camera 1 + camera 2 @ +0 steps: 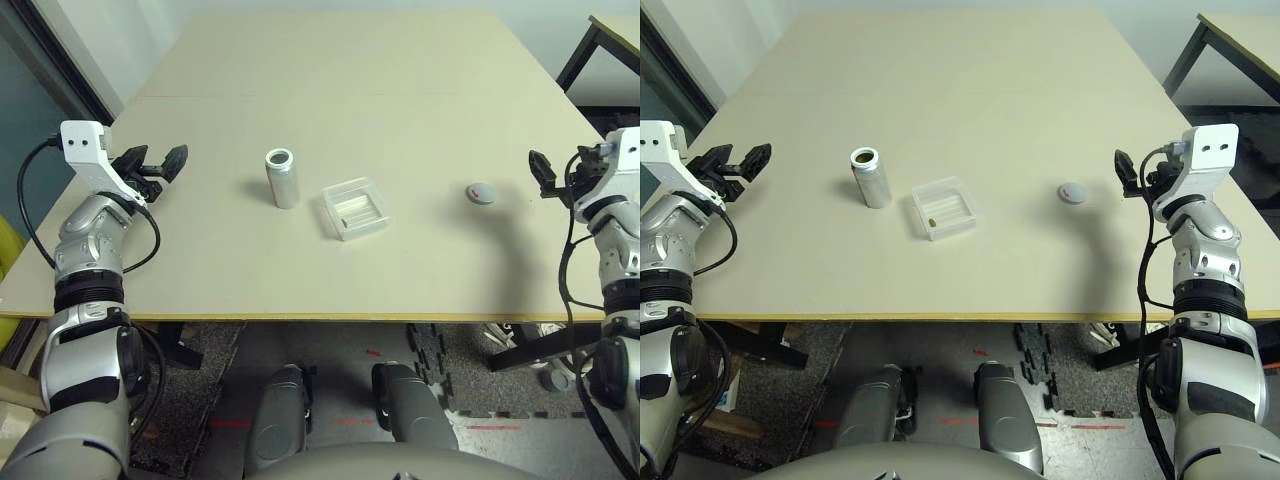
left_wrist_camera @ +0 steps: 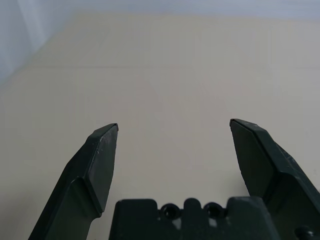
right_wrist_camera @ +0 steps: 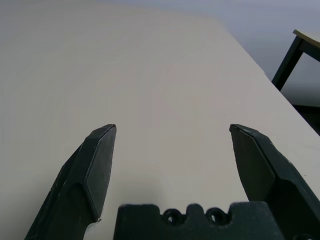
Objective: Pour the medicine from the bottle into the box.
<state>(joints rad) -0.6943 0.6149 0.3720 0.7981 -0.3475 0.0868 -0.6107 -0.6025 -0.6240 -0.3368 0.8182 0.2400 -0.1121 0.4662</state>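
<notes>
Both grippers, left (image 1: 168,163) and right (image 1: 1124,170), stand wide open and empty at the table sides. You find the bottle (image 1: 283,178) uncapped, upright, just beside the box (image 1: 355,208); probably light and smooth, so take it mid-body

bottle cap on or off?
Off. The bottle stands upright with its mouth open; the cap lies on the table beyond the box.

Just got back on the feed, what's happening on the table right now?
Nothing is held. The left gripper and right gripper are open at the table's sides. The bottle stands upright, uncapped, beside the box; its cap lies nearer the right gripper. Something small lies in the box.
</notes>
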